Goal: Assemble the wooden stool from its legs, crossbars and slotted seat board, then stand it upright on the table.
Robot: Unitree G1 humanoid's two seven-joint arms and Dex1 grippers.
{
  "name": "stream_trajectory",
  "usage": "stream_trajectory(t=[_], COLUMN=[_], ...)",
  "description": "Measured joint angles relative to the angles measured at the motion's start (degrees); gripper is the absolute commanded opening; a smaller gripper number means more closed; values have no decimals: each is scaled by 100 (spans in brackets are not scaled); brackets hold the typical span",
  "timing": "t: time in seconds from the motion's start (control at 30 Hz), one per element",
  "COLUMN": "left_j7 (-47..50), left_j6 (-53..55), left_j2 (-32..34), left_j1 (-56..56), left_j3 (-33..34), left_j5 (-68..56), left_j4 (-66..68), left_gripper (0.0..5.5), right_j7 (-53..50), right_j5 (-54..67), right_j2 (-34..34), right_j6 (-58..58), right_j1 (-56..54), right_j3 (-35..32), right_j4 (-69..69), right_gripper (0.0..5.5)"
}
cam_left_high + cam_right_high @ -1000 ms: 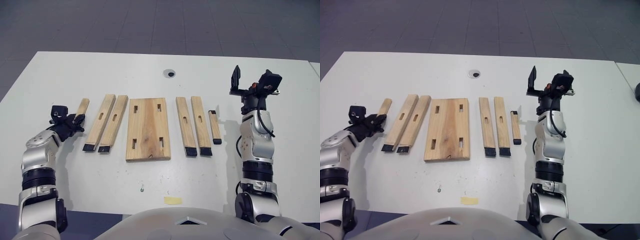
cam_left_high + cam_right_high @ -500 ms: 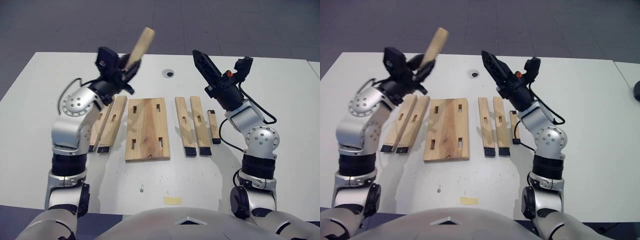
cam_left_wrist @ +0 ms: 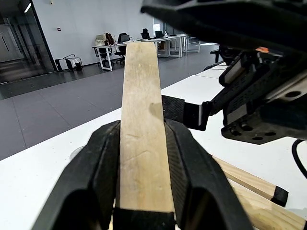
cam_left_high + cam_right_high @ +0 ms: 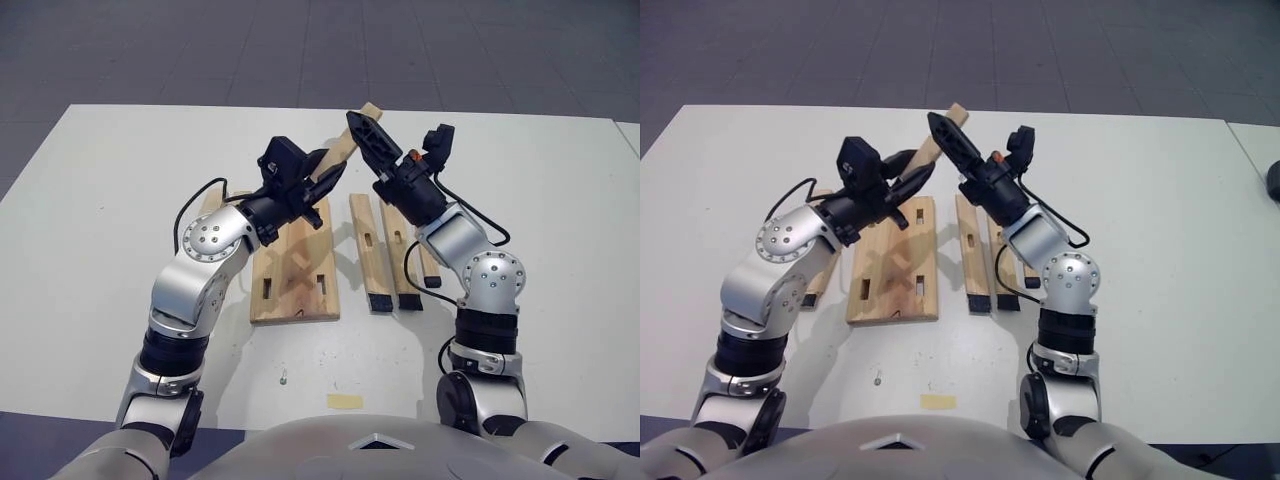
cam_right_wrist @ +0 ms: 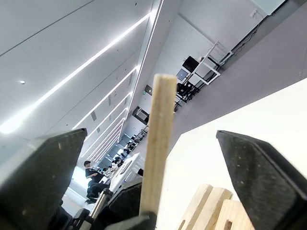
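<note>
Holding one crossbar clamped by its lower end in the left jaws, we have it raised clear of the desk and tilted upward, so its free upper half is bare for another grip. The right jaws stand wide apart with that free end between them, gripping nothing. Neither right jaw touches the wood yet. We read this as the start of a handover or a two-handed regrip: the left grip sits low on the stick precisely so the right jaws have room to close above it. Directly beneath both jaws the slotted seat board lies flat, slots facing up, presumably so parts can be pressed down into it. Below and to the outer side of the right jaws, two legs lie side by side just beside the board, slots up. A short dark-tipped piece next to them, half hidden by the arm, is probably the second crossbar. By our judgement assembly has barely begun, and a careless squeeze now could twist the stick out of the left grip.
</note>
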Motion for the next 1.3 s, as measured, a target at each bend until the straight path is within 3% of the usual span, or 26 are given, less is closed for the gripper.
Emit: stream_trajectory(t=[0.57,0.8,1.0,1.13,1.3], left_j7=[-188,-196,-211,-226,-81], left_j6=[-133,-193,-211,-160,338], left_j2=[191,183,173,157,24], left_j1=[117,202,212,214,178], left_j3=[-246,-314,-342,-304,862], left_j5=[431,616,656,573,-413], left_j4=[-216,-245,-252,-263,-425], left_gripper=[130,130,130,217,292], right_j7=[-206,-277,-302,-350,-630], right_j5=[207,215,253,140,-484], right_j2=[0,-17,-4,7,-151], right_j6=[51,37,34,-169,-777], right_j1=[184,282,309,307,629], right_j3=[-91,-140,-139,-215,-594], right_j4=[-134,-160,-227,-217,-220], right_gripper=[184,51,41,41,41])
